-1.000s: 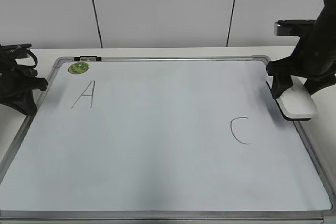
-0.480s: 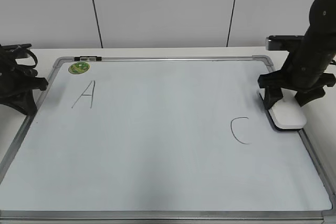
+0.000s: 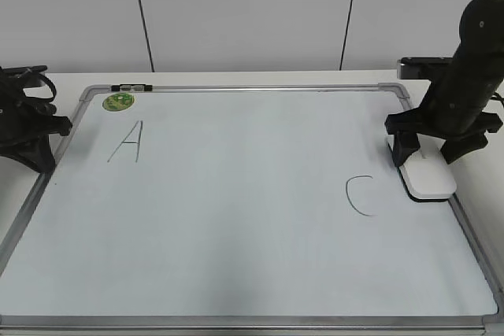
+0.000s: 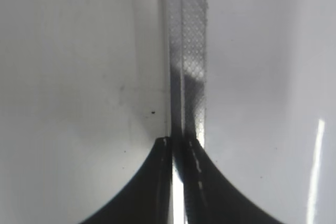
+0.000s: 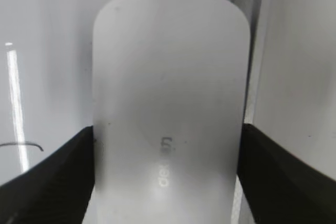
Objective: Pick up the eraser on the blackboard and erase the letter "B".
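The white eraser (image 3: 428,176) lies flat on the blackboard (image 3: 236,218) at its right edge, just right of the letter "C" (image 3: 358,196). My right gripper (image 3: 430,149) is shut on the eraser, one finger on each long side; the right wrist view shows the eraser (image 5: 168,114) with grey lettering between the fingers (image 5: 167,182). No letter "B" shows on the board; the span between "A" (image 3: 126,142) and "C" is blank. My left gripper (image 3: 47,143) rests shut and empty at the board's left frame (image 4: 178,145).
A round green sticker (image 3: 119,101) and a small dark clip (image 3: 131,86) sit at the board's top left. The silver frame (image 3: 465,226) runs just right of the eraser. A pale wall stands behind the table.
My right gripper moved the eraser left and down, from over the right frame onto the board surface beside the "C". The left arm has not moved.
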Controlling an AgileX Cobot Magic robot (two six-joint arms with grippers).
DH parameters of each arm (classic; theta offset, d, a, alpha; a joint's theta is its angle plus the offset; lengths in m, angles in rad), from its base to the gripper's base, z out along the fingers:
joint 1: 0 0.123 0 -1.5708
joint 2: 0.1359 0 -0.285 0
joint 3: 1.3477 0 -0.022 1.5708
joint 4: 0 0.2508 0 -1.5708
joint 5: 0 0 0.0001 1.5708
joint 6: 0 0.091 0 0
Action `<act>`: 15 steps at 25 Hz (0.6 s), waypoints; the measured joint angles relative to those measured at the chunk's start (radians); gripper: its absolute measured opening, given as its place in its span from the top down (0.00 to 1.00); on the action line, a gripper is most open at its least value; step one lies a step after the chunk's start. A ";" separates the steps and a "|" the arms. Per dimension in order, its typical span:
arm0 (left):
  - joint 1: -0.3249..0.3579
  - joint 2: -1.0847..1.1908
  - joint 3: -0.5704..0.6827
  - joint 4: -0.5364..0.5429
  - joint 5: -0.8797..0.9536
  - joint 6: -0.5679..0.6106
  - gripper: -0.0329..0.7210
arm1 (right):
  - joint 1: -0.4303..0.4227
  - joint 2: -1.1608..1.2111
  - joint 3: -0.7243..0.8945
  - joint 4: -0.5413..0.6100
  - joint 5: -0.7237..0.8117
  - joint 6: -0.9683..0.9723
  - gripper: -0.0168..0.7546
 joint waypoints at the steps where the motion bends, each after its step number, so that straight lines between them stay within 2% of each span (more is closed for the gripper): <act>1: 0.000 0.000 0.000 0.000 0.000 0.000 0.92 | 0.000 0.000 -0.014 0.000 0.016 0.000 0.18; 5: 0.000 0.000 0.000 0.000 0.000 0.000 0.89 | 0.000 -0.002 -0.075 0.000 0.086 0.000 0.17; 7: 0.000 0.000 0.000 0.000 0.002 0.002 0.81 | 0.000 -0.017 -0.111 0.000 0.119 0.000 0.17; 9: 0.000 0.000 0.000 0.000 0.004 0.004 0.70 | 0.000 -0.032 -0.134 0.000 0.138 -0.006 0.17; 13: 0.000 0.002 -0.006 0.002 0.025 0.004 0.40 | 0.000 -0.062 -0.167 0.000 0.185 -0.030 0.18; 15: 0.000 0.002 -0.026 0.002 0.059 0.004 0.30 | 0.000 -0.075 -0.179 0.000 0.205 -0.039 0.18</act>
